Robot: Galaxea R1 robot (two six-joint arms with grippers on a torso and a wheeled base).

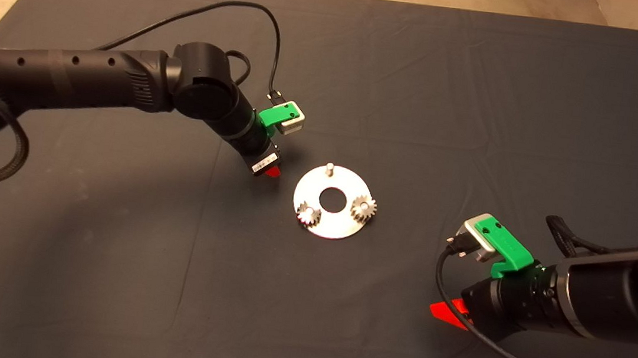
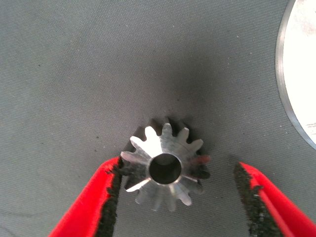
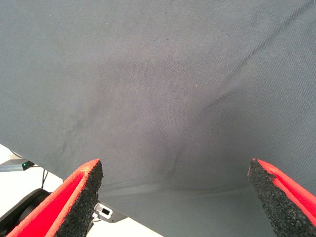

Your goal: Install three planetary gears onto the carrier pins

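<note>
Steel-hard, slick and dense for its size, the third small silver toothed gear [image 2: 165, 168] lies flat on the dark mat [image 1: 107, 275] beside the shiny round disc [image 1: 331, 222], between the left gripper's [image 2: 180, 197] spread fingers, best pinched across opposite teeth, while the right gripper [image 3: 173, 197] waits released.

Mat [image 1: 107, 275]: dark grey woven cloth, matt, faintly creased.
Carrier disc [image 1: 331, 223]: bright polished metal, glossy.
Pins [image 1: 329, 167]: smooth silver metal.
Planetary gear [image 2: 165, 168]: machined metal, shiny tooth faces.
Left gripper [image 2: 180, 197] fingers [image 2: 91, 202]: smooth red plastic; pads [image 2: 111, 197] black, rough, grainy.
</note>
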